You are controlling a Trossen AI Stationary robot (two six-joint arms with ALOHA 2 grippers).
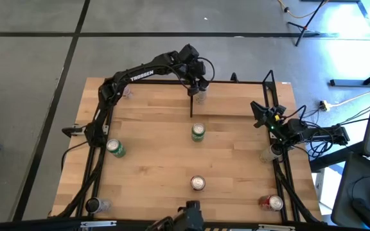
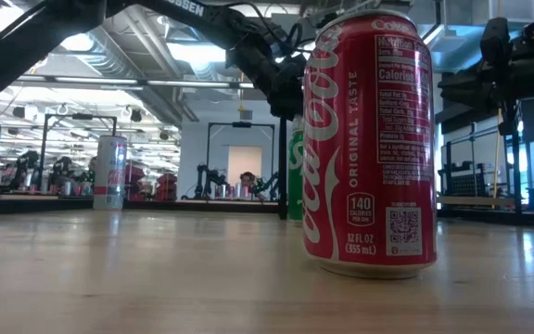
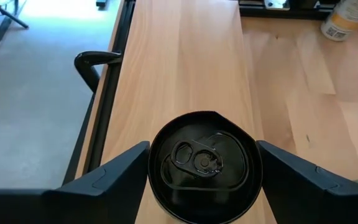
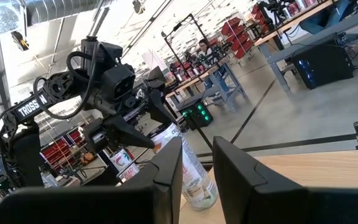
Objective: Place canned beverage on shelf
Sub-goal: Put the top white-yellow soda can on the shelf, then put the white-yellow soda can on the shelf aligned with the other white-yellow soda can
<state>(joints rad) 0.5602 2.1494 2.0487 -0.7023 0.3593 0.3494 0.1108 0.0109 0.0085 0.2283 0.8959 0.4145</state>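
- The left gripper hangs over the shelf, at the table's far edge near its middle, fingers spread to either side of a can.
- The can stands upright on the shelf board, dark lid and pull tab facing up into the wrist camera; whether the pads touch its wall I cannot tell, though no gap shows on either side.
- My guess is the placing is nearly done: the can is between the fingertips of the slanted gripper, long axis vertical, so the next move should be to open and back clear.
- The right gripper waits by the right edge, fingers a little apart, empty.
- Writing: "TROSSEN" on the left arm; a red can near the front edge reads "Coca-Cola ORIGINAL TASTE", "140", "12 FL OZ (355 mL)".
- Green cans stand elsewhere on the table.
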